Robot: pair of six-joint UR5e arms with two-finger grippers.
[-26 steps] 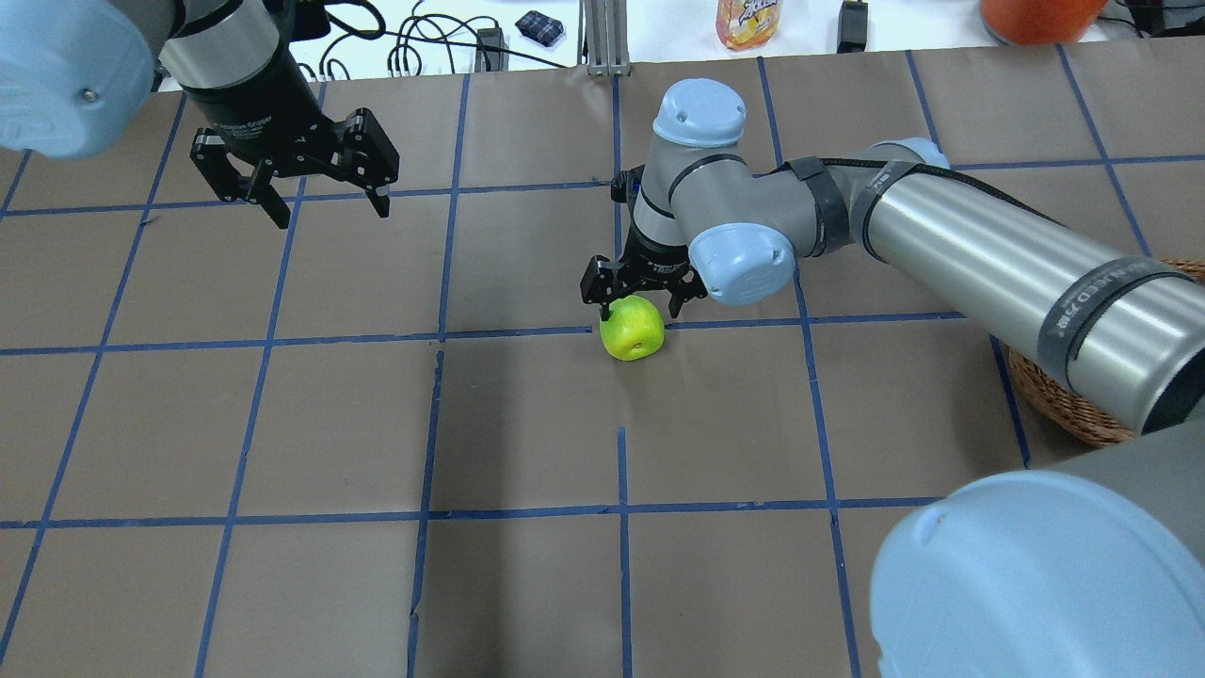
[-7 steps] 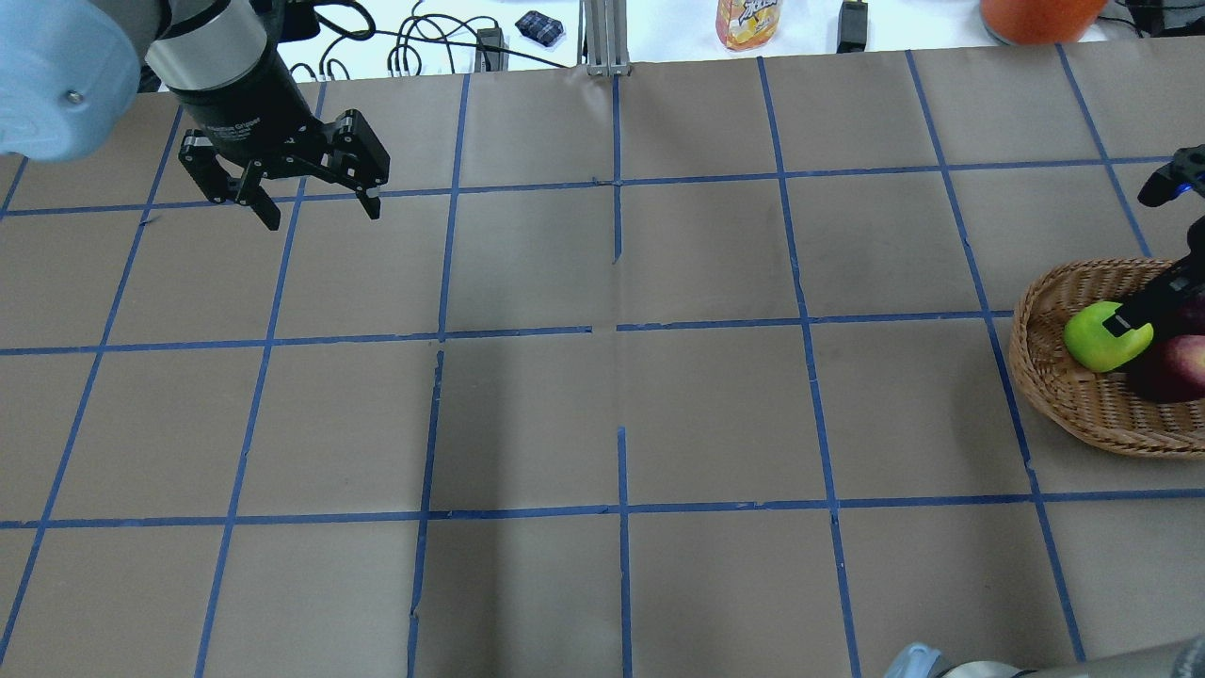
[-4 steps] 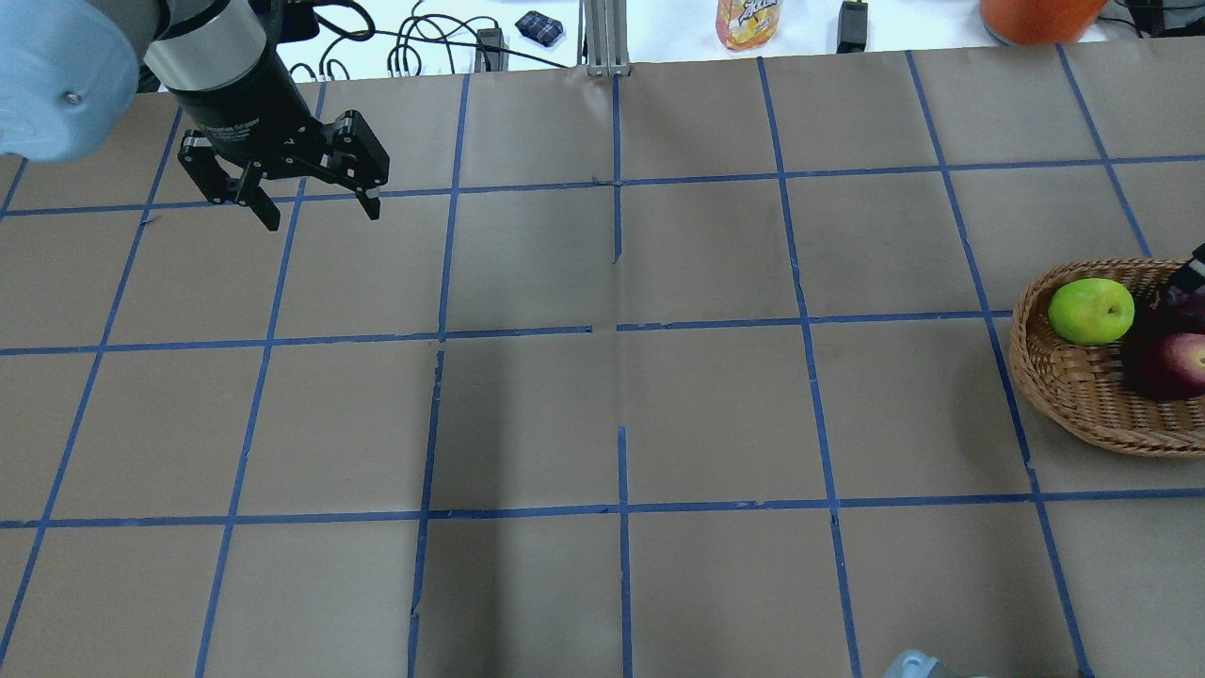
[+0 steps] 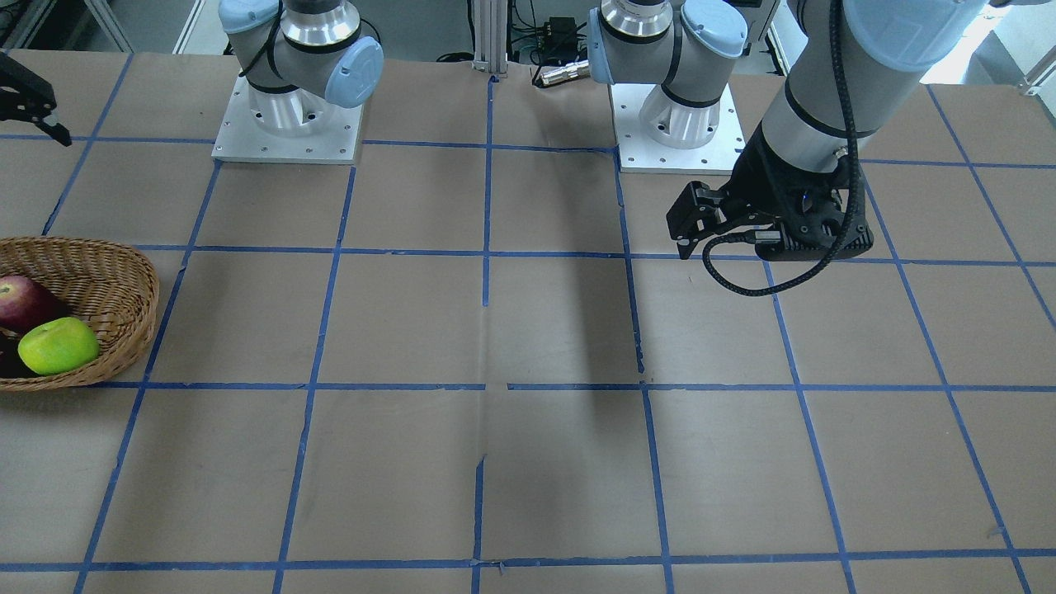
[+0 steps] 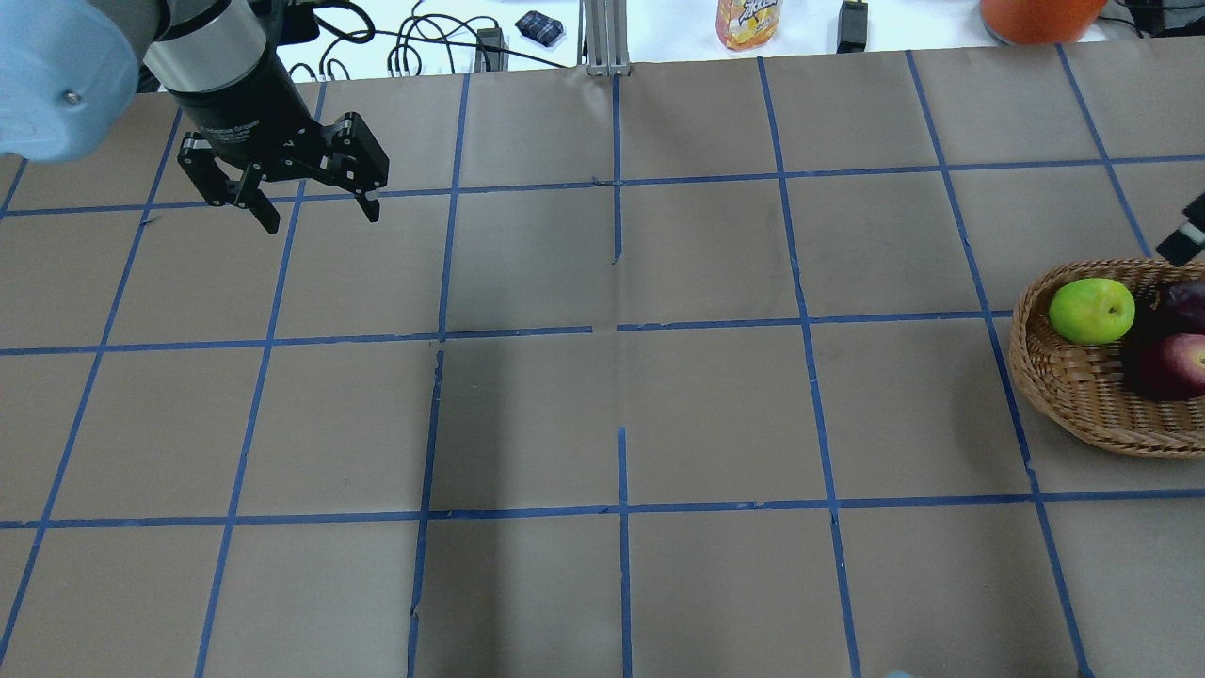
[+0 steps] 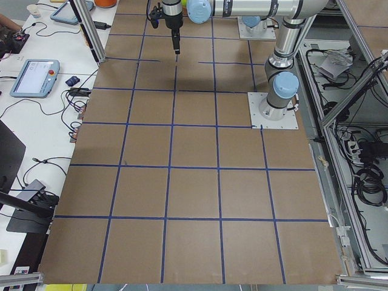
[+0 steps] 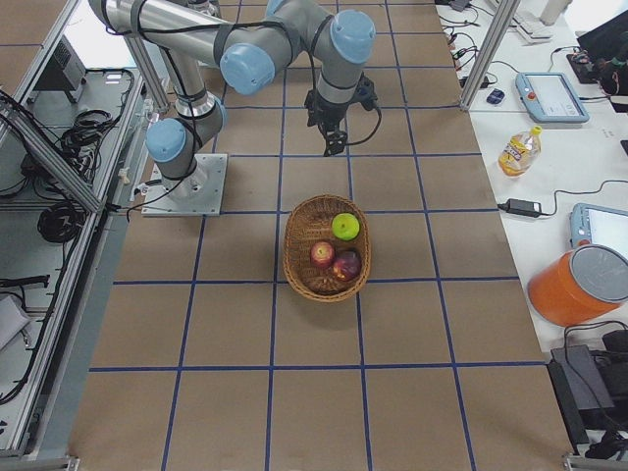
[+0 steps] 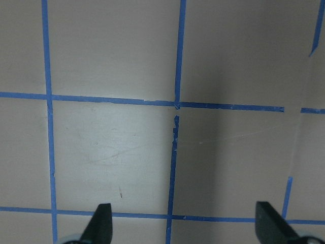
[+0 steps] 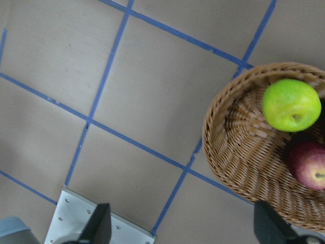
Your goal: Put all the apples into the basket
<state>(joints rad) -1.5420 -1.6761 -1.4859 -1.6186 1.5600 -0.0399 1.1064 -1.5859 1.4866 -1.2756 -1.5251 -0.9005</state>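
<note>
Basket: stood on the table, at the robot's right end.
Green apple: lodged inside the basket.
Red apple, maroon apple: lodged inside, side by side.
Left gripper: jaws spread, nothing held, well apart from the basket.
Right gripper: jaws spread, nothing held, near the basket.

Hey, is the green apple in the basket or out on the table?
In the basket. The green apple lies inside the wicker rim of the basket, resting on the weave near one end.
</note>
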